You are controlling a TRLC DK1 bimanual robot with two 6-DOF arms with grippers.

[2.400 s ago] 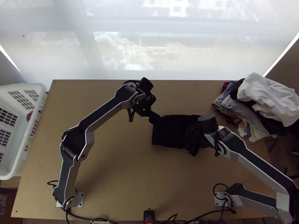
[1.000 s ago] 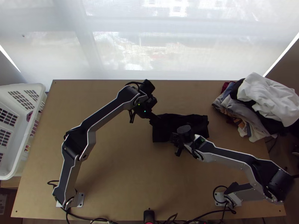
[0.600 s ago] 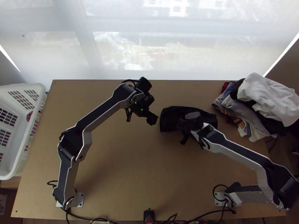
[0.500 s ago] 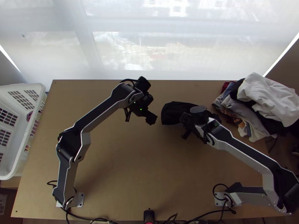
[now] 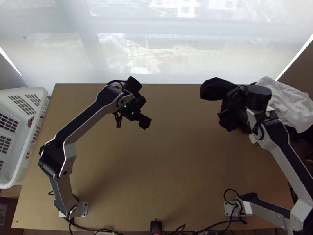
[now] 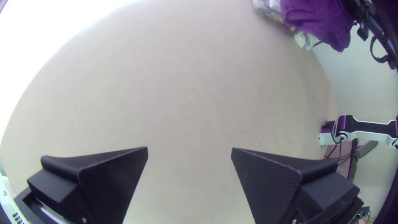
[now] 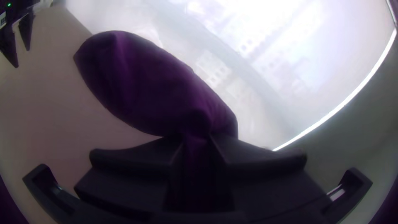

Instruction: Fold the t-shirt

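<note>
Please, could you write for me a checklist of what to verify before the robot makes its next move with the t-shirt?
1. Right gripper shut on the t-shirt: ok, the cloth is pinched between its fingers.
2. Left gripper open and without cloth: ok.
3. T-shirt spread flat on the table: not ok, it droops bunched from the right gripper.
4. T-shirt not touching the pile of clothes: cannot tell, from above it overlaps the pile's edge.
5. Folds neat inside the t-shirt: cannot tell, its layers are hidden.
6. Left gripper away from the t-shirt: ok, a wide gap separates them.
</note>
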